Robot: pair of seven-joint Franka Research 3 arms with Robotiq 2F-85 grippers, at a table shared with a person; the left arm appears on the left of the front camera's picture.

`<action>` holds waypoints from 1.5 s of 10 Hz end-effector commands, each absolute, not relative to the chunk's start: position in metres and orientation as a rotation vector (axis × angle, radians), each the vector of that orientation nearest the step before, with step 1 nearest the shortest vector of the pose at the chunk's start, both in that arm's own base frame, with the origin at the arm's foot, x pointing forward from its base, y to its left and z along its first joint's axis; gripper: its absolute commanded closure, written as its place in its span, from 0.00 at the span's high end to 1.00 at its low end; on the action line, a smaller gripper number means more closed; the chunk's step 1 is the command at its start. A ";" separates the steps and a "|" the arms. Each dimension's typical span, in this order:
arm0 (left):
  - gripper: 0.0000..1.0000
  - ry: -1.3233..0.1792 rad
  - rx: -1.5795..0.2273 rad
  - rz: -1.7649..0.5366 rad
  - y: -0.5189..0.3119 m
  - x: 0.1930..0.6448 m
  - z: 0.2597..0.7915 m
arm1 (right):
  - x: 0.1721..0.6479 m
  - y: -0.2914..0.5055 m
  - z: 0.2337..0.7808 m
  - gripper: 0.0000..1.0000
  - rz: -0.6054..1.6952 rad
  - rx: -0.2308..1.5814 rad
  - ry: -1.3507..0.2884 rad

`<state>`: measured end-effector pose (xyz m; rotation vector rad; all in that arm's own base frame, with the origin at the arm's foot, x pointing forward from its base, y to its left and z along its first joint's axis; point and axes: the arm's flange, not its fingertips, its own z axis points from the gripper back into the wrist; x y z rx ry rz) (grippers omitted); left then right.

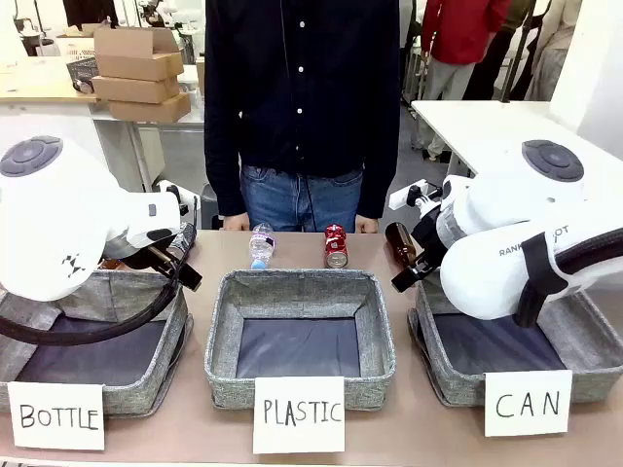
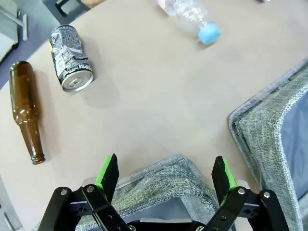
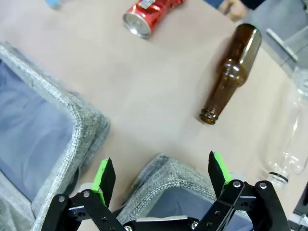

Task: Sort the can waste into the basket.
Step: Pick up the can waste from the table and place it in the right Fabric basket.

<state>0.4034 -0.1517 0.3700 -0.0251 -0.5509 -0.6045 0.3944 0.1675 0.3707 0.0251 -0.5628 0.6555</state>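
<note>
A red can [image 1: 336, 245] lies on its side at the far middle of the table; the right wrist view shows the red can [image 3: 147, 17] far ahead of my open right gripper [image 3: 163, 178]. That gripper hovers over the far left corner of the CAN basket [image 3: 168, 185], which stands at the right in the front view as the CAN basket [image 1: 584, 375]. A dark Pepsi can [image 2: 71, 58] lies ahead and to the left of my open left gripper [image 2: 166, 175], which hangs over a corner of the BOTTLE basket [image 2: 159, 180]. Both grippers hold nothing.
Brown glass bottles [image 2: 26, 110] [image 3: 231, 74] lie near each gripper. A clear plastic bottle with a blue cap [image 1: 261, 243] lies beside the red can, another clear bottle [image 3: 288, 139] to the right. The PLASTIC basket [image 1: 224, 331] stands in the middle. A person stands at the far edge.
</note>
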 end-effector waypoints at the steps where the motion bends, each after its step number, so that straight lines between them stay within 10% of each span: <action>1: 1.00 -0.551 -0.025 -0.605 -0.152 0.403 0.370 | 0.394 0.167 0.371 1.00 0.656 0.025 -0.563; 11: 1.00 -0.551 -0.025 -0.604 -0.152 0.403 0.370 | 0.394 0.168 0.371 1.00 0.656 0.025 -0.563; 15: 1.00 -0.736 -0.033 -0.636 -0.156 0.264 0.496 | 0.299 0.135 0.493 1.00 0.547 0.178 -0.566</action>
